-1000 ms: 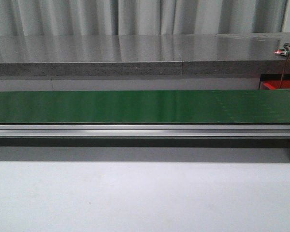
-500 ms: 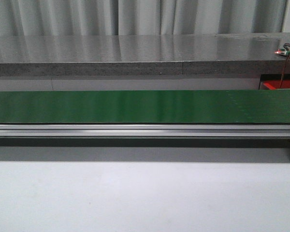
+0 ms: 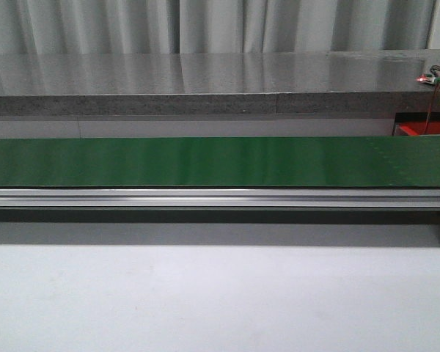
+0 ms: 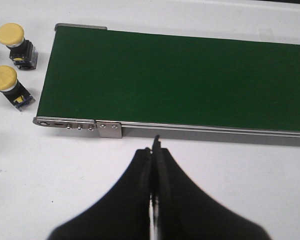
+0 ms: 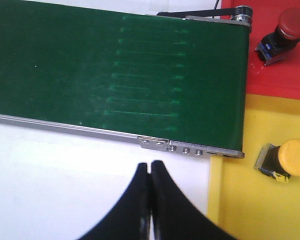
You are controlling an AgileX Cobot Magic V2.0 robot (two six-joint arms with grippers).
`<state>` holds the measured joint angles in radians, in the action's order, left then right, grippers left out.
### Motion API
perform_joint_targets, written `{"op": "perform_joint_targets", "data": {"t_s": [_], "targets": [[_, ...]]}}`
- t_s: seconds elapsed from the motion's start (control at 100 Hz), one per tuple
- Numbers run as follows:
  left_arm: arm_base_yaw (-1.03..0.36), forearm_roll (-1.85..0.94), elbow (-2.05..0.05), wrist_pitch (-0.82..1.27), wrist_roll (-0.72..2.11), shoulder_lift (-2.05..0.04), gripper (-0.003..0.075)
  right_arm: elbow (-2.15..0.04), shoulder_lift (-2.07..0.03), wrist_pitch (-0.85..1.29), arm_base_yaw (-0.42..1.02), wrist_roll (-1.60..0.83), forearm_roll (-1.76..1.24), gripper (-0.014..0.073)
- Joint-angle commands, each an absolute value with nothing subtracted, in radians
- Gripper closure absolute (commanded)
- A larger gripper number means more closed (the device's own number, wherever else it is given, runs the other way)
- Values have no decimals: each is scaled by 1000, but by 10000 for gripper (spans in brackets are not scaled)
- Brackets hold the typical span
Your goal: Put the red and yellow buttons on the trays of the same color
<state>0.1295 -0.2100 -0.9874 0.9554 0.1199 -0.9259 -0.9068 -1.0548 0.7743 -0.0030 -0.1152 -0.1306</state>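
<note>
Meanwhile both grippers, left point(image 4: 154, 150) and right point(image 5: 150, 167), are pressed together and empty beside the green belt point(image 3: 205, 161). Past the belt's end, a yellow button point(image 5: 285, 160) stands upright on the yellow tray point(image 5: 250, 200), cap up; a red button point(image 5: 285, 30) lies on the red tray point(image 5: 280, 75).

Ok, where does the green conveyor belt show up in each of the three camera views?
Front view: the green conveyor belt runs as a band across the full width, mid-frame.
Left wrist view: its end, beside two yellow buttons.
Right wrist view: its other end, beside the red tray and yellow tray.
Shared landmark: the belt's aluminium side rail.
</note>
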Motion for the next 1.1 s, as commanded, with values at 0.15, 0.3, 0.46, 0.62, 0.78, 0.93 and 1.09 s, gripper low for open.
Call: {"op": "perform_joint_targets", "data": {"t_s": [0.15,0.3,0.46,0.62,0.78,0.93,1.09], "targets": [[124,-234,-1011,910,120,-917,740,-931,-1035,720,-5,-123,-132,666],[124,-205,-1011,954,122,-917,739,-931,-1035,720,-5,-123,-132,666],[133,-131,-1011,933,93,-917,739,-931,-1035,720,-5,-123,-132,666],[143,-83,-1011,938,72,-917,738,-931,-1035,720,-5,-123,-132,666],[206,-80,-1011,908,65,-917,738,-931,-1035,720,-5,-123,-132,666],[304,-75,-1011,910,65,-926,738,-931,-1035,720,-5,-123,-132,666],[380,-77,-1011,889,65,-965,738,-931,-1035,720,-5,-123,-132,666]]}}
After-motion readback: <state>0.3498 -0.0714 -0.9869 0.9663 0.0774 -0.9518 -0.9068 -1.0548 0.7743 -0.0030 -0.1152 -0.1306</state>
